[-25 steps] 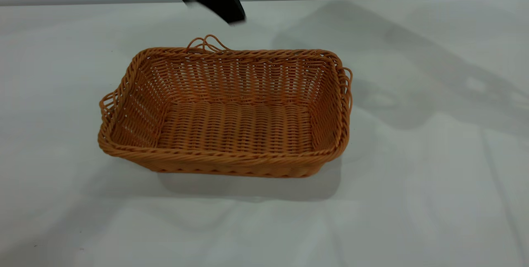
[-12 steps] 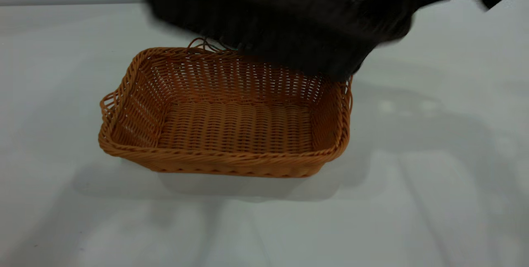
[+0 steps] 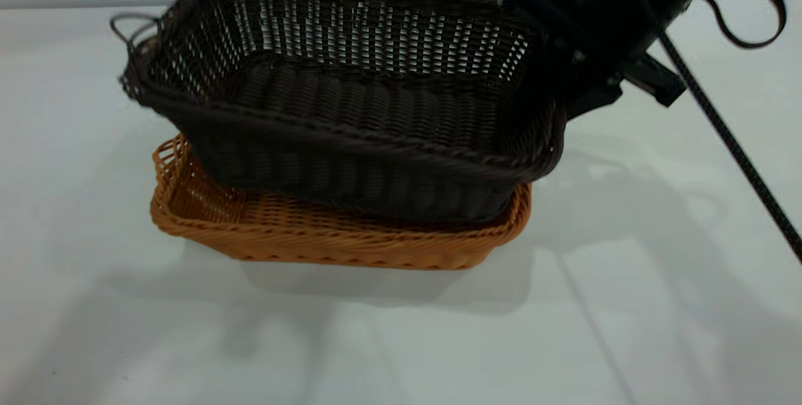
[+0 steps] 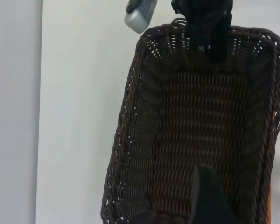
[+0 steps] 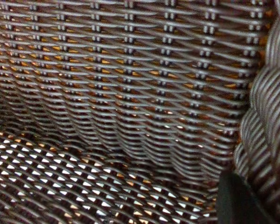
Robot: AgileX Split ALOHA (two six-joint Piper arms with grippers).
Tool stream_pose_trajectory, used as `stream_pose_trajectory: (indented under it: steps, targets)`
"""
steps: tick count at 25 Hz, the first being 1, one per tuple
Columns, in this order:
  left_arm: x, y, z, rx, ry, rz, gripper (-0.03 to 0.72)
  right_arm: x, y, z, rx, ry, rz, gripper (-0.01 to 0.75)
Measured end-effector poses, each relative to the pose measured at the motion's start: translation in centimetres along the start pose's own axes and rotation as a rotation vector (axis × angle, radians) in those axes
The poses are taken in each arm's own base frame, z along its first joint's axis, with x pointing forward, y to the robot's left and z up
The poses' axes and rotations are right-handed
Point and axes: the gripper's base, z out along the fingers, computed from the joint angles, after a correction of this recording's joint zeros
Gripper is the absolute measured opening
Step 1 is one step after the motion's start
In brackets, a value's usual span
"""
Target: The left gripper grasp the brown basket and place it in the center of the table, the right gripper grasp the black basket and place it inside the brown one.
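Exterior view: right gripper (image 3: 567,88), pinching the black basket (image 3: 351,110) by its end rim, has swung it in over the brown basket (image 3: 326,239), so only lowering remains.

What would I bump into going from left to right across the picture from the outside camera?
Thin loop handle of the dark brown-black woven wicker basket → that basket, above the orange-tan woven wicker basket → the right robot hand, gripping the dark basket's end.
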Motion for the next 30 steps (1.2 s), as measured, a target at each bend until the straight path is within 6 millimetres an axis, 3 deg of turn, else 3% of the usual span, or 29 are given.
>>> stream_pose_trajectory:
  steps: [8, 11, 15, 20, 22, 25, 30]
  targets:
    - [0.0, 0.0, 0.0, -0.001, 0.0, -0.001, 0.386, -0.1, 0.3, 0.6, 0.063, -0.035, -0.096, 0.093]
    - [0.0, 0.0, 0.0, -0.001, 0.0, 0.0, 0.386, 0.1, 0.7, 1.0, 0.078, -0.036, -0.127, 0.132]
    - [0.0, 0.0, 0.0, -0.001, 0.0, -0.001, 0.386, 0.0, 1.1, 1.1, 0.073, -0.049, -0.135, 0.246]
    - [-0.1, -0.1, -0.2, -0.007, -0.002, -0.004, 0.386, 0.0, 1.4, 0.6, 0.077, -0.052, -0.163, 0.459]
    - [-0.1, -0.3, -0.8, -0.02, -0.006, -0.012, 0.386, 0.2, 1.7, -0.4, 0.083, -0.052, -0.2, 0.517]
    - [-0.5, -0.9, -2.6, -0.061, -0.026, -0.027, 0.386, 0.4, 2.7, -3.4, 0.098, -0.106, -0.282, 0.565]
    - [-1.0, -2.7, -6.6, -0.151, -0.07, -0.074, 0.386, 2.2, 5.3, -12.0, 0.088, -0.286, -0.401, 0.573]
